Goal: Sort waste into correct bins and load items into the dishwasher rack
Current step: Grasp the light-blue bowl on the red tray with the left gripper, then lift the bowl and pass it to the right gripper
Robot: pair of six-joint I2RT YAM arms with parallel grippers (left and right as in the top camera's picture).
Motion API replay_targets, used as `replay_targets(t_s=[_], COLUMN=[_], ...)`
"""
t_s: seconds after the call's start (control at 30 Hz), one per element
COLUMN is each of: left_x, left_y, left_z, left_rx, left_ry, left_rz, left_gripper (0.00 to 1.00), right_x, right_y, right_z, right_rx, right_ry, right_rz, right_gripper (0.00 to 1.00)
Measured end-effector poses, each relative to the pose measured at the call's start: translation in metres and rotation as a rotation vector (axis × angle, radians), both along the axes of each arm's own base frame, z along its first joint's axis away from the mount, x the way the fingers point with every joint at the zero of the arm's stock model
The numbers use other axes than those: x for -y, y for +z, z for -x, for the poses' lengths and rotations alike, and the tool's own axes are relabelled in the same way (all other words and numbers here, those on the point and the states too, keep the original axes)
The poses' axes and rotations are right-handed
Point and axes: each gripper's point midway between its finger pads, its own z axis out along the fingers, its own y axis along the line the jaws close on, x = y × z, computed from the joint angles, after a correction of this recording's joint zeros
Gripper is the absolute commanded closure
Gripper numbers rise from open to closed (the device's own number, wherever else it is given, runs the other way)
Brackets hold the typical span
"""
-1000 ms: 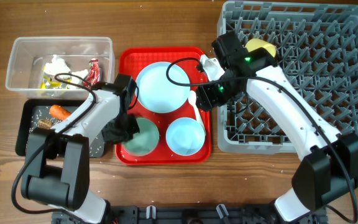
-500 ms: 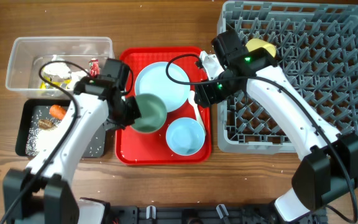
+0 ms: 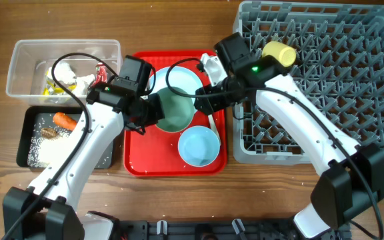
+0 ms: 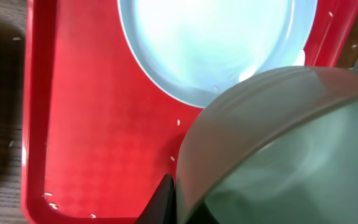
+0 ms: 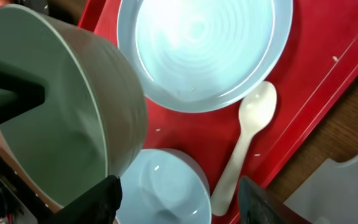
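My left gripper [image 3: 149, 113] is shut on the rim of the pale-green bowl [image 3: 176, 112] and holds it tilted above the red tray; the bowl fills the left wrist view [image 4: 278, 149], where my left gripper [image 4: 173, 202] pinches its rim. My right gripper [image 3: 205, 93] is open and empty, right next to the bowl; in its wrist view it [image 5: 179, 199] hangs over the light-blue bowl [image 5: 166, 186]. The light-blue plate [image 3: 187, 79], light-blue bowl [image 3: 199, 145] and white spoon [image 3: 213, 121] lie on the tray. The yellow cup [image 3: 279, 53] lies in the grey rack [image 3: 352, 80].
The red tray [image 3: 139, 163] sits mid-table with scattered rice grains [image 4: 50, 200]. The clear tub [image 3: 65, 48] holds tissue and wrappers at far left. The black tray [image 3: 29, 150] below it holds the carrot [image 3: 65, 120], rice and a brown lump.
My left gripper has lifted the pale-green bowl off the tray and carried it right and back, tilting it. My right gripper has moved left, toward the bowl.
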Motion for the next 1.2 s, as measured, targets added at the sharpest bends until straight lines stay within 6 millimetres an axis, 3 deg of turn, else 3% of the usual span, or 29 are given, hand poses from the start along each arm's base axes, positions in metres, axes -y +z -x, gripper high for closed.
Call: replay_targets(t_s=[0.4, 0.8, 1.0, 1.2], left_x=[-0.004, -0.004, -0.004, -0.005], left_y=[-0.001, -0.001, -0.002, -0.002], left_z=[-0.001, 0.000, 0.002, 0.002], left_rx=[0.004, 0.002, 0.001, 0.001], left_ry=[0.009, 0.009, 0.002, 0.002], left_rz=[-0.022, -0.029, -0.047, -0.050], left_gripper=[0.96, 0.96, 0.96, 0.96], right_x=[-0.009, -0.005, -0.011, -0.017], right_y=[0.004, -0.001, -0.001, 0.002], right_z=[-0.003, 0.014, 0.032, 0.021], right_rx=[0.026, -0.026, -0.073, -0.024], right_ry=[0.015, 0.069, 0.131, 0.123], right_rz=[-0.030, -0.006, -0.017, -0.041], right_gripper=[0.37, 0.37, 0.36, 0.37])
